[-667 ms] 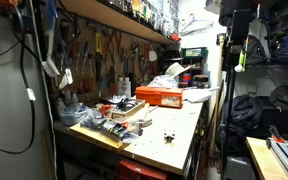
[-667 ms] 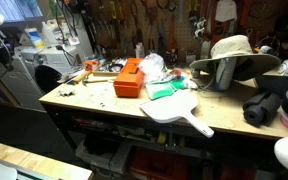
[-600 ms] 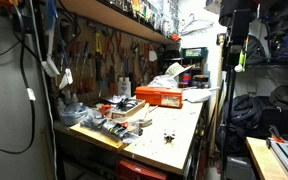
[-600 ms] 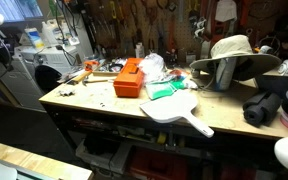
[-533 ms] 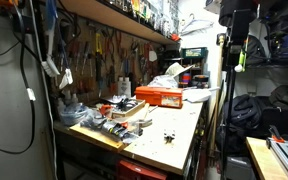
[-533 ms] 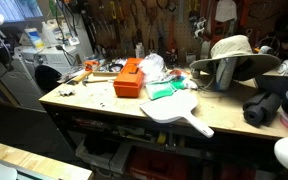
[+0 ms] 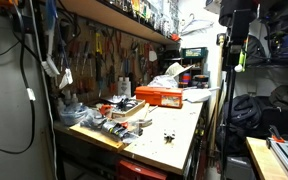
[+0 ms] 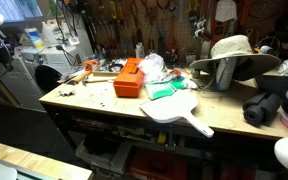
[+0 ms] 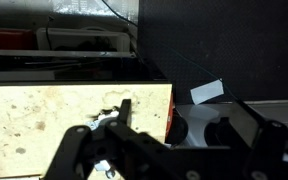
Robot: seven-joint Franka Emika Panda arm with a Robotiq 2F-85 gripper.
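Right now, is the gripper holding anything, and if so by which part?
Nothing held. In the wrist view the gripper hangs open and empty above the benchtop edge; small dark bits lie on it nearby.

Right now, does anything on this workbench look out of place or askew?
The white paddle-shaped board lies askew, its handle seeming to poke past the workbench front edge. Also, small dark bits lie scattered on the bare top.

Both exterior views stand well back, sharing the orange plastic toolbox (image 7: 158,96) (image 8: 129,78); the wrist view looks closely down at a pale speckled counter (image 9: 44,110).
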